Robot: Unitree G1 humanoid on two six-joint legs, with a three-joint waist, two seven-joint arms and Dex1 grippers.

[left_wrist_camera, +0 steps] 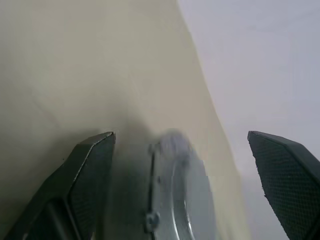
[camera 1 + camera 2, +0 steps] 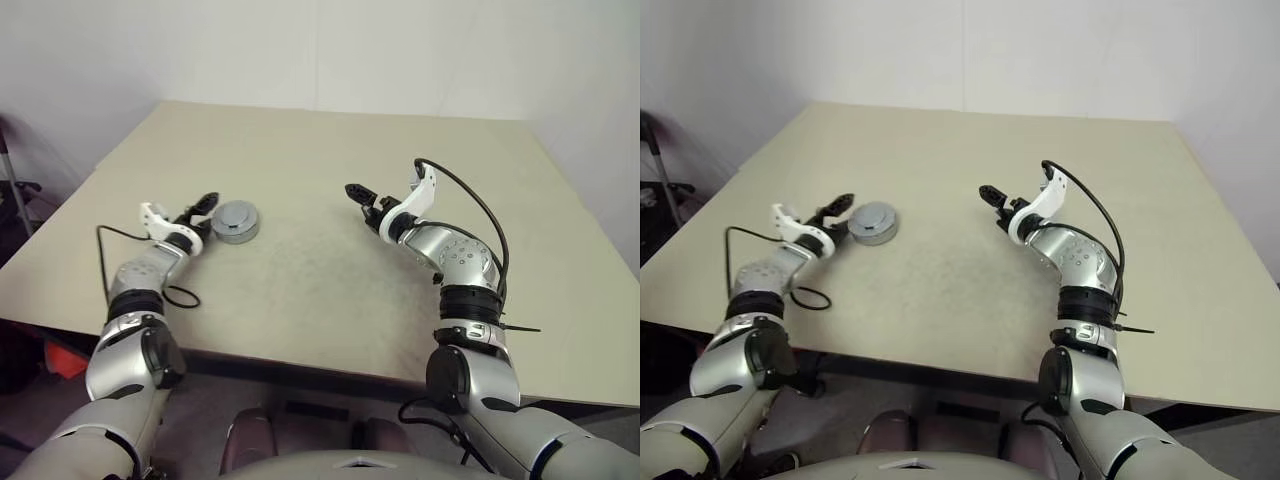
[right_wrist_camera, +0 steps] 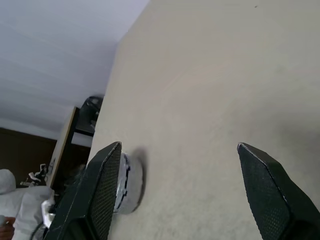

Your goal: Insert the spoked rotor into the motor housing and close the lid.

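The left gripper (image 2: 206, 205) hovered low over the desk with its 2 black fingers (image 1: 90, 170) spread wide and holding nothing. The round, silver-lidded motor housing (image 2: 236, 221), a closed metal puck, sat on the desk just beside that gripper, toward the desk's middle. In the left wrist view the housing lay in the gap between the 2 fingers, apart from both as far as could be told; its outline was blurred there.

The right gripper (image 2: 356, 192) hung above the middle of the desk, well apart from the housing, pointing toward it. Its 2 black fingers (image 3: 102, 192) also stood wide apart and empty, touching nothing. In the right wrist view the housing (image 3: 131, 183) showed partly behind 1 finger.

The desk (image 2: 330, 170) was a plain beige slab with a faintly scuffed grey patch near its middle. A black cable (image 2: 182, 296) looped on it by the left forearm. Pale walls (image 2: 300, 50) closed the room behind the desk. Past the desk's far edge, in the right wrist view, stood dark furniture (image 3: 85, 120) and a person in white clothing (image 3: 20, 212).
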